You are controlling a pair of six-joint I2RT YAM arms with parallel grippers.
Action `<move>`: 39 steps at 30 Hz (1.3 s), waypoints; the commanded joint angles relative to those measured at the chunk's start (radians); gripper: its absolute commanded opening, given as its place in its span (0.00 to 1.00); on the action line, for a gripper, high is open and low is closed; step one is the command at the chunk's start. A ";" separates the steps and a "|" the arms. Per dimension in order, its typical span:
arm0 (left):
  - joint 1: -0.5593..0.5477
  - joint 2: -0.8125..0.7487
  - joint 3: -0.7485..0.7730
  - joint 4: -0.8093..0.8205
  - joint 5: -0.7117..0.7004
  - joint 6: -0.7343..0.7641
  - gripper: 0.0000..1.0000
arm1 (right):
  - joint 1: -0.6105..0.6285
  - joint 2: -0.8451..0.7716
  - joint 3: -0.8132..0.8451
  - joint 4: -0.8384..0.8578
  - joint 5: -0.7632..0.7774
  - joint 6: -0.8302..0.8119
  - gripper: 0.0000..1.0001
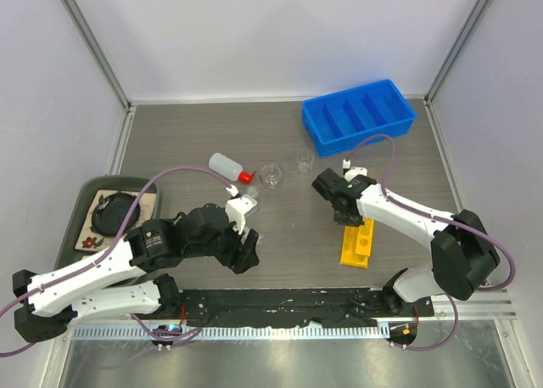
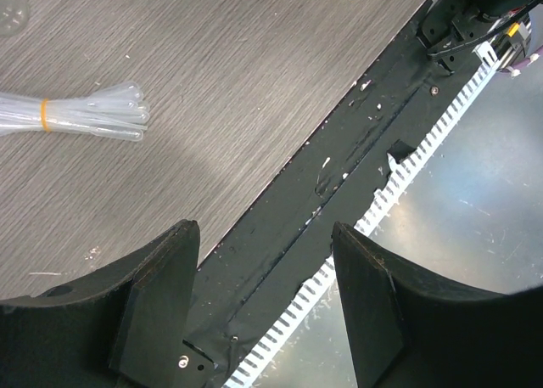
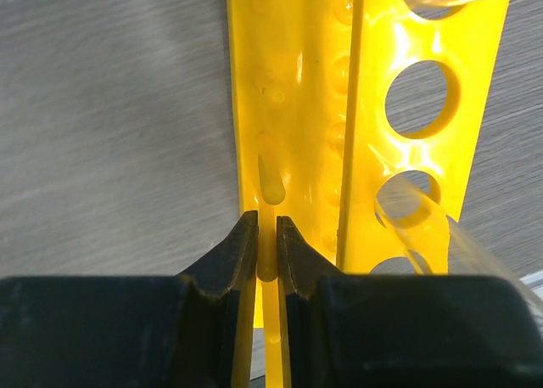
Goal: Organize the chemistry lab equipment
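Tube (image 3: 441, 235) in yellow rack (image 3: 288, 82), right gripper (image 3: 266, 239) clamped on rack, left gripper (image 2: 263, 261) apart

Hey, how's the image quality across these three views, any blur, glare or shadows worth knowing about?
Top external: evenly lit and sharp, mild sheen on the metal strip at the bottom. Left wrist: pipette bundle crisp, soft uneven shading on the table, bright reflections on the metal. Right wrist: yellow rack shows glossy highlights; the table at left looks smeared.
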 commanded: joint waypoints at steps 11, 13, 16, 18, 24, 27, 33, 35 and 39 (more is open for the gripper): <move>0.002 0.031 0.047 0.039 0.003 0.029 0.68 | -0.365 0.045 0.084 0.128 -0.027 -0.234 0.04; 0.002 0.034 0.046 0.038 -0.001 0.031 0.68 | -0.428 0.065 0.087 0.167 -0.053 -0.252 0.04; 0.002 0.041 0.048 0.038 -0.003 0.032 0.68 | -0.500 0.092 0.104 0.213 -0.071 -0.271 0.04; 0.004 0.046 0.050 0.038 -0.004 0.034 0.68 | -0.530 0.108 0.117 0.233 -0.071 -0.277 0.04; 0.004 0.068 0.060 0.032 -0.012 0.044 0.67 | -0.612 0.215 0.214 0.250 -0.062 -0.320 0.02; 0.004 0.074 0.063 0.028 -0.021 0.047 0.67 | -0.638 0.247 0.248 0.275 -0.054 -0.335 0.02; 0.004 0.080 0.065 0.028 -0.026 0.040 0.67 | -0.701 0.319 0.289 0.298 -0.051 -0.346 0.02; 0.004 0.083 0.065 0.022 -0.031 0.038 0.67 | -0.710 0.330 0.292 0.306 -0.048 -0.347 0.02; 0.004 0.092 0.070 0.018 -0.028 0.034 0.67 | -0.736 0.350 0.303 0.306 -0.042 -0.343 0.03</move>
